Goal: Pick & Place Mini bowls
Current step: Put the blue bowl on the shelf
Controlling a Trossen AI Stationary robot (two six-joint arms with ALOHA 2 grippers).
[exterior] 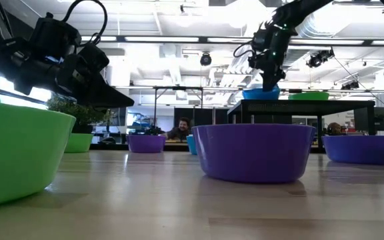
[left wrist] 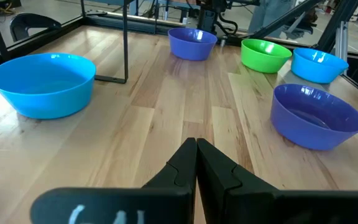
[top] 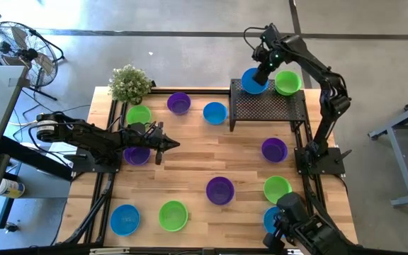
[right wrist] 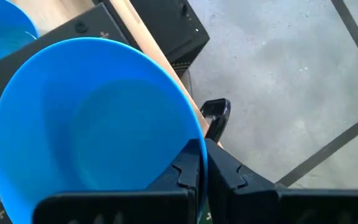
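Counting 12 mini bowls in the high view: 4 blue, 4 green, 4 purple.

On the black mesh stand (top: 268, 106): blue bowl (top: 253, 81) and green bowl (top: 287, 82), sitting side by side, both empty.

Right gripper (top: 262, 76) pinching the rim of that blue bowl, fingers closed tight on the wall, bowl tilting at the stand's edge. Green stand bowl just beside the gripper.

Left gripper (top: 170, 144) hovering above the table, fingers pressed together, holding nothing. Purple bowl (top: 137, 154) lying right under the left arm, behind the fingertips; green bowl (top: 139, 114) near the arm, beside the potted plant (top: 129, 83).

Lying on the table (top: 190, 170) ahead of the left gripper: purple (top: 178, 103), blue (top: 214, 112), purple (top: 274, 149), purple (top: 219, 190), green (top: 277, 188), blue (top: 271, 218) partly hidden by another arm at the table's corner. Well off to its side: blue (top: 125, 219), green (top: 173, 214).

All bowls showing empty.
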